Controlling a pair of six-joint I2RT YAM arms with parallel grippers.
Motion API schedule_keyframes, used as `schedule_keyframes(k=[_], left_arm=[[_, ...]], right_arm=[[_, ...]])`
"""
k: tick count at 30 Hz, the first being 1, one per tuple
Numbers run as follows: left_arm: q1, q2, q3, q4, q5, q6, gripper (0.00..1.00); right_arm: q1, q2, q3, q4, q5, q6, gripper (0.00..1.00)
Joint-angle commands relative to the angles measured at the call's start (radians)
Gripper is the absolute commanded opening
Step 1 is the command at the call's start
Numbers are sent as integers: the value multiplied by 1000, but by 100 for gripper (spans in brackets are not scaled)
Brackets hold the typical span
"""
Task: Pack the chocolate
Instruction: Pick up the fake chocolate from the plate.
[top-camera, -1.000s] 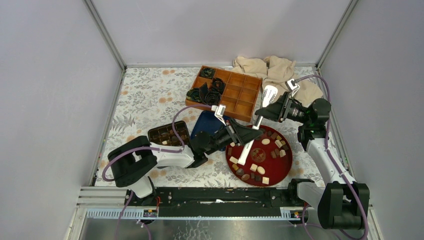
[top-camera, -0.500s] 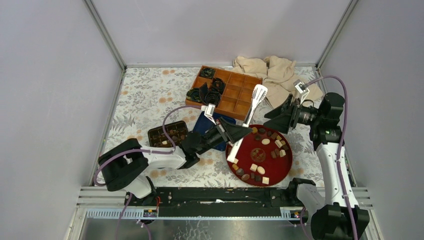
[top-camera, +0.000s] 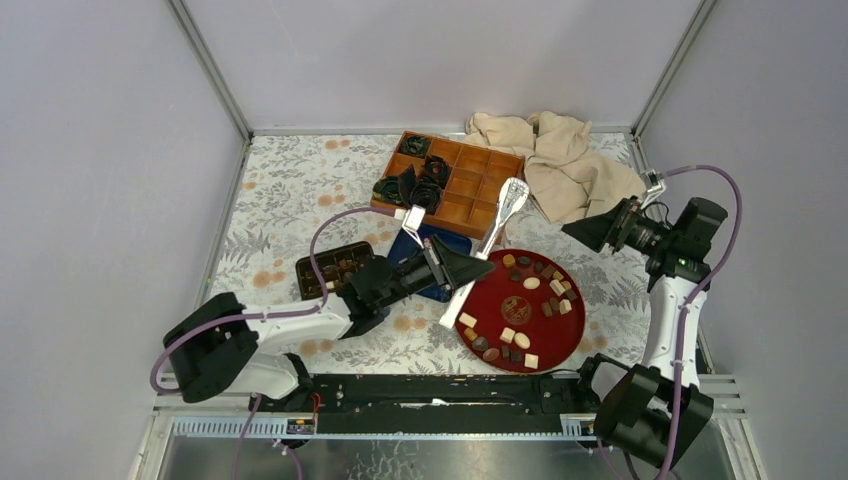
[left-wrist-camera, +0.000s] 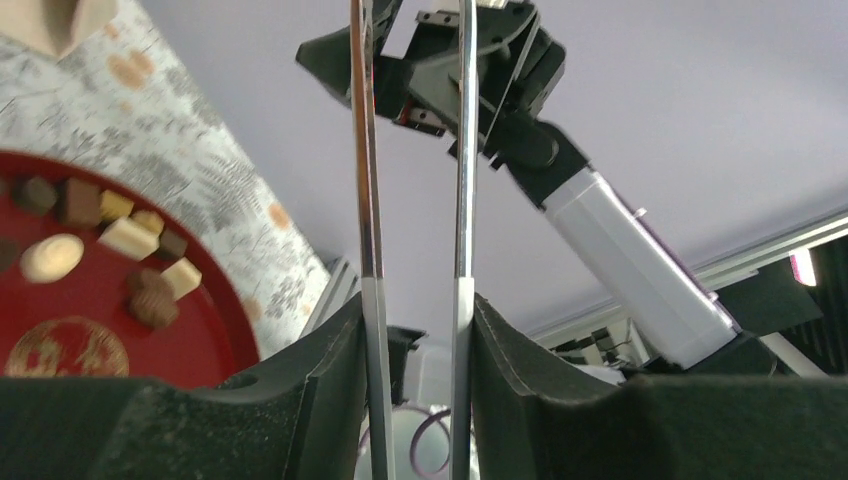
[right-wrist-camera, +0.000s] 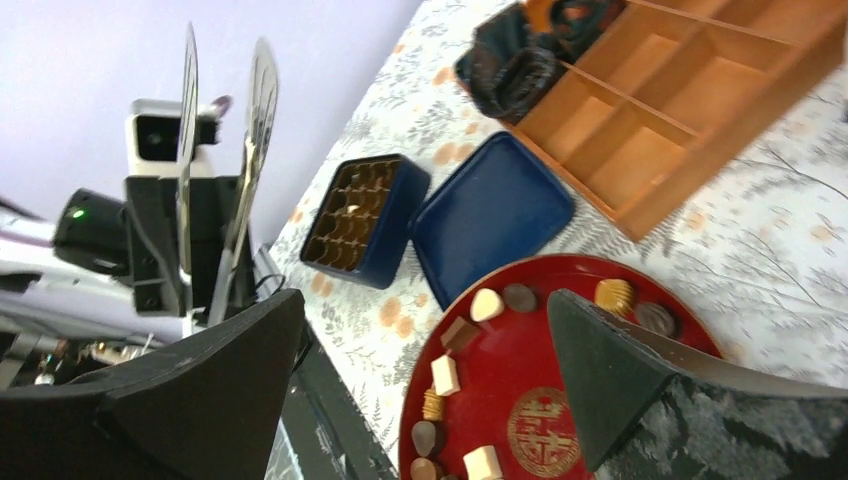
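As right tool (top-camera: 575, 229) has drawn back rightward, spread wide, left tool (top-camera: 480, 266) pinching tongs (top-camera: 494, 228)

We've got silver tongs (top-camera: 497, 222) slanting past the red plate (top-camera: 575, 330), beige cloth (top-camera: 565, 160) bunched beside the wooden divider box (top-camera: 480, 185).

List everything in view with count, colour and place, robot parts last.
red tray: one, red, near right
blue box: one, dark blue, left of tray
blue lid: one, dark blue, between them
chocolates: about twenty, brown and cream, on the red tray; a few in the blue box
wooden box: one, orange-brown, far centre
paper cups: several, black, wooden box's left part
tongs: one, silver, over tray's left edge
cloth: one, beige, far right
table cover: one, floral, underneath
left gripper: one, black, shut on tongs
right gripper: one, black, open, far right
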Motion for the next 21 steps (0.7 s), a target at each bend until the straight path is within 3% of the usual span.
schedule_keyframes(k=[1, 4, 10, 14, 21], left_arm=[[14, -86, 19, -268, 76, 46, 41], [19, -129, 64, -513, 107, 85, 39], [19, -126, 236, -1064, 155, 236, 39], [14, -87, 327, -1305, 151, 300, 39], [-57, 77, 531, -1567, 63, 414, 39]], right_arm=[[-34, 35, 55, -204, 124, -232, 100], [-35, 46, 67, -279, 215, -338, 100], [-34, 23, 63, -304, 320, -388, 100], [-35, 22, 61, -311, 332, -399, 100], [-34, 26, 59, -321, 344, -413, 100]])
